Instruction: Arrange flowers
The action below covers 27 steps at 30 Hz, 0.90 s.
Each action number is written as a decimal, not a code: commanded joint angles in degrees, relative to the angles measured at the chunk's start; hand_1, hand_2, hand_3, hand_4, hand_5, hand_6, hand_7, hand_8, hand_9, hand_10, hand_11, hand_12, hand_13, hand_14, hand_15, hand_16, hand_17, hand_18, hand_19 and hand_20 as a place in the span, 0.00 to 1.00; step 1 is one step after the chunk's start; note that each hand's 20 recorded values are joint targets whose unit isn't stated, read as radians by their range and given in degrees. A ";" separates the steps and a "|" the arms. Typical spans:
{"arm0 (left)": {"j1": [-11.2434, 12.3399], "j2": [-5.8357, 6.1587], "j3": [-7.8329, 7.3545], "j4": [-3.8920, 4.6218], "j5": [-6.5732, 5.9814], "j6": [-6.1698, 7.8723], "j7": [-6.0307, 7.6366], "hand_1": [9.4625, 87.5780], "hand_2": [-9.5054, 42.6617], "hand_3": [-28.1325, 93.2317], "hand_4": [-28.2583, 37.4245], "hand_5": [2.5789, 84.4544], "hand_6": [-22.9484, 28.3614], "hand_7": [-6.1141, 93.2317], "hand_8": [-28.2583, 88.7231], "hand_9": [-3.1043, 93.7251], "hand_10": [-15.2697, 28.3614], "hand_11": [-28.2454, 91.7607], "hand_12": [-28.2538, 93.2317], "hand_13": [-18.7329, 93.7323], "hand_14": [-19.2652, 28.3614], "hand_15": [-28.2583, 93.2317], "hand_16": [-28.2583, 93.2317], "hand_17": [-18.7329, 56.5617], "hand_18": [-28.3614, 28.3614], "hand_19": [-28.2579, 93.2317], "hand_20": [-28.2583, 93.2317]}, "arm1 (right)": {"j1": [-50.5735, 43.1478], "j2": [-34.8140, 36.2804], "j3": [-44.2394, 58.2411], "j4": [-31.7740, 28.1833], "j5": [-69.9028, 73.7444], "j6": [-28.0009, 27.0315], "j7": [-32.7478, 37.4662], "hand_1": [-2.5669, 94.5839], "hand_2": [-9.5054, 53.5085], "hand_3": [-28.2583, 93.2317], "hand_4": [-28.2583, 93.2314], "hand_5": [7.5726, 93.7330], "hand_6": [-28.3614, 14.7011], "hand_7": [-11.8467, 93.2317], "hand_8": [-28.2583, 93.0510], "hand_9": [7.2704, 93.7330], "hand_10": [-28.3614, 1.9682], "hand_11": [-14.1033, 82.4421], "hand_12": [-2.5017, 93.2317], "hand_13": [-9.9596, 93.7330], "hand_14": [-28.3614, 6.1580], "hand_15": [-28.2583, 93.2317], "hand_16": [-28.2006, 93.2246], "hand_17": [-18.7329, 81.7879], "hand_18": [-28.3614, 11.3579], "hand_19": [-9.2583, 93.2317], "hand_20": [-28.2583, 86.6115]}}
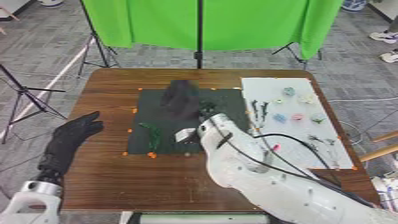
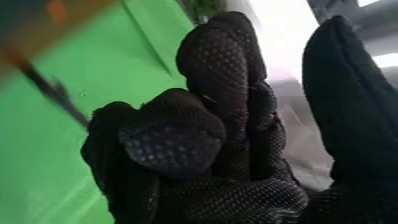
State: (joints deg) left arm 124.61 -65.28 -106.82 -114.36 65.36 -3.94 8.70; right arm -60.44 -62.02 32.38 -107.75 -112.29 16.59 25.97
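The left robot hand is open. The green stem runs front to back on the dark mat. The right robot hand is farther off — can't tell if open — and nearer the small flowers, on its right.

In the head view, soft, fairly bright light is falling evenly over the brown table, with shadows appearing only faintly. The white sheet on the right is reflecting strongly. Toward the far side, the right hand is smearing into dark blur. In the right wrist view, white glare is burning out detail beyond the dark glove, and the background is lying out of focus.
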 commanded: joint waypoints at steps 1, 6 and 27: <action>1.45 -0.03 -0.85 -0.61 0.11 0.25 -0.99 0.20 0.29 0.77 0.05 0.51 0.57 0.15 0.19 0.48 0.69 0.38 0.32 0.49 0.80 0.35 0.24 0.39 0.72 0.31 0.40 | -15.32 18.95 26.30 -11.27 -4.35 -1.94 1.59 0.40 0.00 0.74 0.16 0.78 0.54 0.43 0.17 0.89 0.48 0.52 0.33 1.00 0.75 0.69 0.55 0.84 0.37 1.00 0.72; 1.58 -0.10 -1.04 -0.70 0.15 -0.07 -1.35 0.20 0.29 0.77 0.05 0.51 0.57 0.15 0.19 0.48 0.69 0.38 0.32 0.49 0.80 0.35 0.24 0.39 0.72 0.31 0.40 | -28.85 20.11 41.39 -9.54 -8.13 -5.20 5.83 0.39 0.00 0.74 0.16 0.78 0.54 0.41 0.17 0.89 0.48 0.49 0.33 1.00 0.74 0.69 0.55 0.84 0.37 1.00 0.72; 1.65 -0.32 -1.07 -0.85 0.21 -0.93 -1.77 0.21 0.29 0.77 0.06 0.51 0.57 0.15 0.19 0.48 0.69 0.38 0.32 0.49 0.80 0.35 0.24 0.39 0.72 0.31 0.40 | -50.14 14.09 54.86 -2.90 -18.57 -11.68 15.03 0.40 0.00 0.74 0.14 0.78 0.55 0.38 0.17 0.89 0.48 0.48 0.33 0.99 0.74 0.69 0.55 0.83 0.36 1.00 0.74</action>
State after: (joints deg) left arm 125.44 -65.24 -107.85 -115.12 65.36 -4.06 7.74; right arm -106.31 -46.14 86.39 -109.66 -130.84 5.07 40.23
